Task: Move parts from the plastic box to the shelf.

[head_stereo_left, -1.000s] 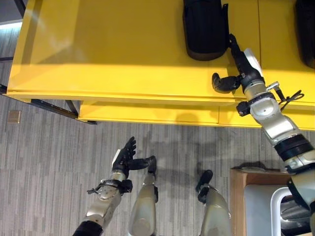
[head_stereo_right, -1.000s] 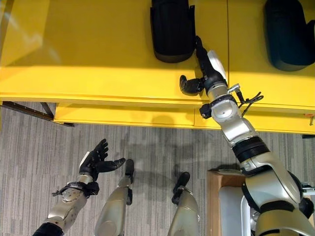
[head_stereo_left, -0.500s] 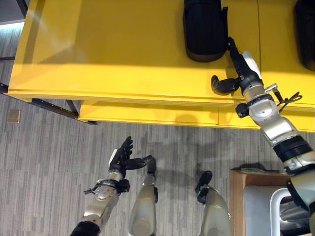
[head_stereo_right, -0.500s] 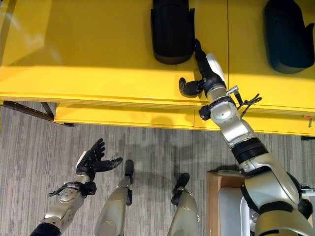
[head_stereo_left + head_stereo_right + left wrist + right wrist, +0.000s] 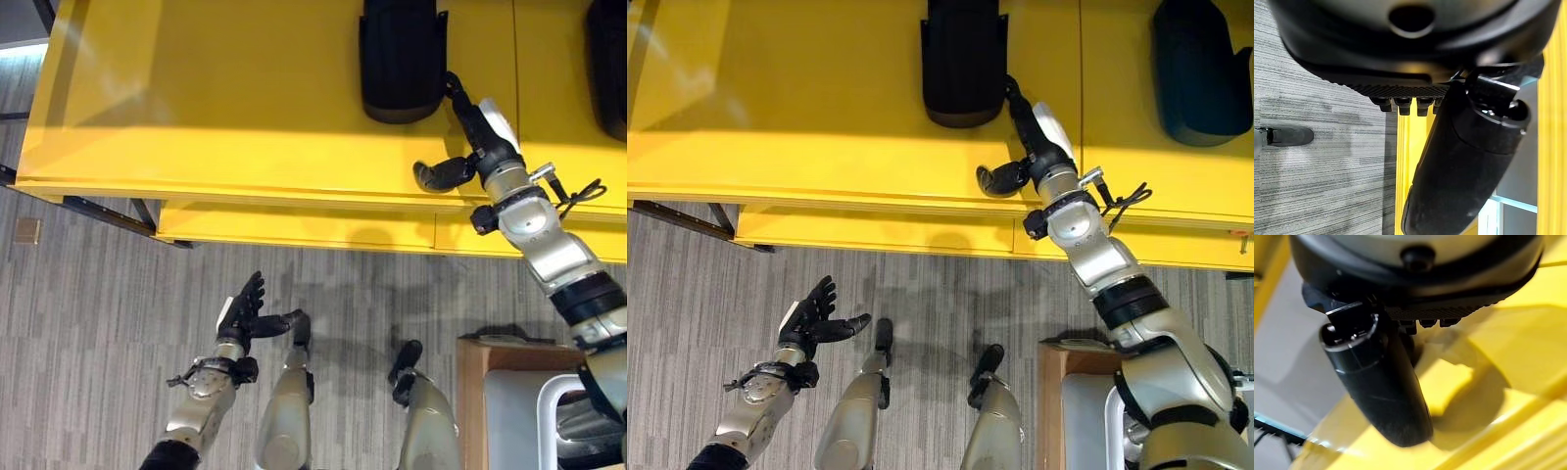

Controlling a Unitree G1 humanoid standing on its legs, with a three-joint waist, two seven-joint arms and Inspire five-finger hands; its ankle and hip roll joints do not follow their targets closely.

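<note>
A black moulded part [image 5: 400, 59] lies on the yellow shelf [image 5: 225, 88], near its back. My right hand [image 5: 480, 132] rests on the shelf just right of it. Its straight fingers touch the part's near right corner and its thumb [image 5: 1381, 382] sticks out to the left, so the hand is open and holds nothing. My left hand [image 5: 240, 313] hangs low over the grey floor, open and empty, its thumb [image 5: 1464, 161] stretched out. A second black part [image 5: 1195, 69] lies further right on the shelf.
A lower yellow shelf level [image 5: 294, 227] juts out under the top one. At the lower right a pale plastic box [image 5: 558, 411] stands in a cardboard box [image 5: 472, 362]. Grey striped carpet [image 5: 88, 323] covers the floor.
My right hand has shifted a little to the left, and the black part beside it has slid slightly left with it. The left hand stayed almost still.
</note>
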